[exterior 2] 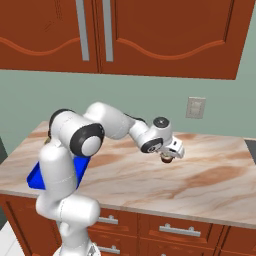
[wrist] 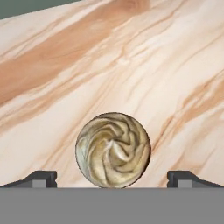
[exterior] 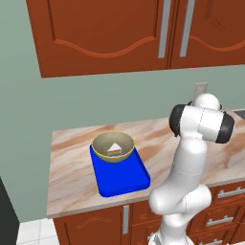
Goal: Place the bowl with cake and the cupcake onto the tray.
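Observation:
The tan bowl [exterior: 113, 146] rests on the far end of the blue tray [exterior: 122, 179], and the white-topped cake [exterior: 114, 149] slice lies inside it. To the right on the counter stands the cupcake [wrist: 113, 150], seen from above with swirled cream frosting. My gripper [wrist: 112, 177] hangs over it, open, with one fingertip [wrist: 41, 177] on each side and a gap to the cupcake on both. In the right base view the gripper [exterior 2: 168, 155] is low over the cupcake [exterior 2: 166, 160], well to the right of the tray [exterior 2: 34, 178], which my arm partly hides.
The marble counter [exterior 2: 200, 175] stretches wide around the cupcake. A wall outlet [exterior 2: 195, 107] sits behind it, and wooden wall cabinets [exterior 2: 125, 35] hang above. Drawers [exterior 2: 175, 230] run under the counter's front edge.

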Robot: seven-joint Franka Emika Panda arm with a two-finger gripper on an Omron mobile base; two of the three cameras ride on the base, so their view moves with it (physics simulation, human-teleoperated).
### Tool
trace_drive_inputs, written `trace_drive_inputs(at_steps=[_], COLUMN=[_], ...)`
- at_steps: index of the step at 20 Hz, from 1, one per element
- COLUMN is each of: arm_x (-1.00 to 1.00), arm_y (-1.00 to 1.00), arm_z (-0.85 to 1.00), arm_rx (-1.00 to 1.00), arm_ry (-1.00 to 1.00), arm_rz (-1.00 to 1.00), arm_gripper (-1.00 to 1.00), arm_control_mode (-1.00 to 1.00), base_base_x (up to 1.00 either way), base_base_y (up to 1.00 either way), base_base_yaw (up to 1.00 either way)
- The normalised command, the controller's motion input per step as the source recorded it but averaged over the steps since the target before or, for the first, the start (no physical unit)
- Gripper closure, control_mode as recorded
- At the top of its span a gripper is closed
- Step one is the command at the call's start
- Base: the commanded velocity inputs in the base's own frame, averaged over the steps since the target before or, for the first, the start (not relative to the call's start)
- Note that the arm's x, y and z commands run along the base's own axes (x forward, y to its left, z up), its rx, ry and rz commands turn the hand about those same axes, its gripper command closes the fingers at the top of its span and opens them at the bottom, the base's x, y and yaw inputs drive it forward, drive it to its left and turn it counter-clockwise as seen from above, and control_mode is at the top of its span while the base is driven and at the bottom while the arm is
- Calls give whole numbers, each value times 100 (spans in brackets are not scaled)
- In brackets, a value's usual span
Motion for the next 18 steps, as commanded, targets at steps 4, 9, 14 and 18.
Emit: trace_drive_inputs(at_steps=[4,9,14,18], arm_x=[16,17,19,5], arm_y=[-11,-7,-4,0], arm_z=[-16,-14,-10,-16], arm_rx=[0,0,0,0], arm_ry=[11,8,1,6], arm_rz=[2,2,4,2], arm_gripper=[-100,-100,-100,-100], arm_control_mode=[-100,-100,-100,-100], base_base_x=[0,0,0,0], base_base_y=[0,0,0,0], base_base_yaw=[0,0,0,0])
